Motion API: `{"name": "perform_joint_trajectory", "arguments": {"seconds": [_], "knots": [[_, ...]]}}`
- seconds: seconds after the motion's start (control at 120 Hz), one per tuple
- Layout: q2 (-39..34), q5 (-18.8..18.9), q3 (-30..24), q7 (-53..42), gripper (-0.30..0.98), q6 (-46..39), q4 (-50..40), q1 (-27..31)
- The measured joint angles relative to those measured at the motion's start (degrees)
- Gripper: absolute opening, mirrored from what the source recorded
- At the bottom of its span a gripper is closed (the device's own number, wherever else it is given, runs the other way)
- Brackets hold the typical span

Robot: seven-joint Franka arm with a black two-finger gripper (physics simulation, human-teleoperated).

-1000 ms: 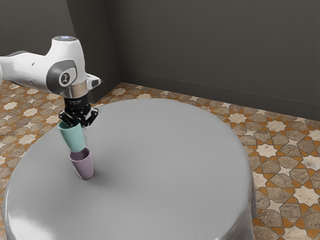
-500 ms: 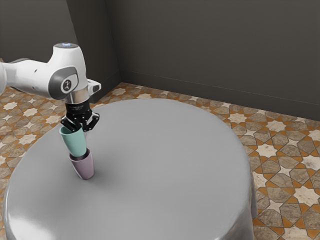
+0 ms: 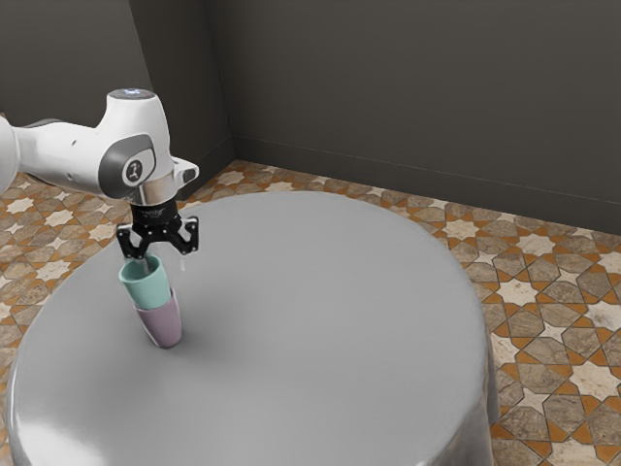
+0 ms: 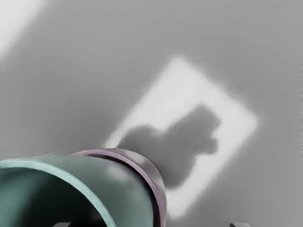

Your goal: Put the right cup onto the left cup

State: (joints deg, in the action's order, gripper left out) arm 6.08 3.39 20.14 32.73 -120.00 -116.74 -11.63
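"Where is the teal cup [image 3: 148, 291]?"

"Left of centre in the exterior view, seated in the mauve cup [image 3: 165, 326]. Its lower part is inside, and its upper part stands clear above the mauve rim."

"And the mauve cup?"

"Directly below it, standing on the round grey table [image 3: 330, 320], toward the table's left side in that picture."

"What about the gripper [image 3: 163, 264]?"

"Just above the stack, pointing down, its fingers spread wide. One finger is at the teal cup's mouth, the other outside the cup, on the exterior view's right of it. They aren't closed on anything."

"And the arm [image 3: 68, 158]?"

"It comes in from the left edge of the exterior view and bends down over the cups. Behind the table is a dark wall [image 3: 408, 97]; patterned tiles [image 3: 543, 320] cover the floor at the right."

"Does the wrist view agree?"

"It does: the mauve rim curves around the teal cup's side, with a dark shadow [image 4: 180, 151] on the tabletop beside the pair."
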Motion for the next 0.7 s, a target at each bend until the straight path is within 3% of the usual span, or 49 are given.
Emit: {"name": "perform_joint_trajectory", "arguments": {"seconds": [0.208,0.342,0.7], "knots": [[-1.1,0.1,0.0,-0.1,0.58,0.3,0.7,-0.2],[-1.8,0.2,-1.2,-1.6,0.62,5.2,8.4,-0.4],[-2.0,0.0,-5.3,-22.3,0.66,15.3,23.1,-3.2]]}}
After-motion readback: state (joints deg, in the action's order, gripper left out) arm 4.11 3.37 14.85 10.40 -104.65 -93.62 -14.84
